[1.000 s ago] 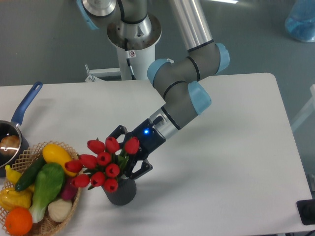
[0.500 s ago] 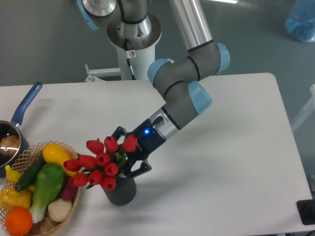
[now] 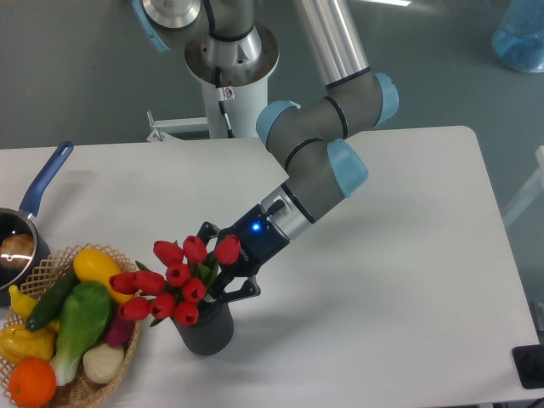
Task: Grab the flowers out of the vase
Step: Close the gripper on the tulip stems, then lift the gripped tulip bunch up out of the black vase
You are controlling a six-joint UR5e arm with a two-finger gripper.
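Note:
The flowers (image 3: 174,285), a bunch of red tulips with green leaves, stand in the dark grey ribbed vase (image 3: 206,331) near the table's front edge, leaning left toward the basket. My gripper (image 3: 223,267) reaches in from the right at the level of the vase's mouth. One finger (image 3: 207,230) sits behind the bunch and the other (image 3: 244,291) in front, pressed against the stems just under the blooms. The fingertips are hidden by the tulips. The bunch is still in the vase.
A wicker basket (image 3: 127,361) of vegetables and fruit stands right next to the vase on its left. A blue-handled pan (image 3: 34,200) sits at the left edge. The arm (image 3: 319,170) slants down from the base at the back.
The fingers have drawn slightly closer around the stems. The tulip bunch has shifted a little, its lowest bloom rising by a few pixels. The vase has not moved.

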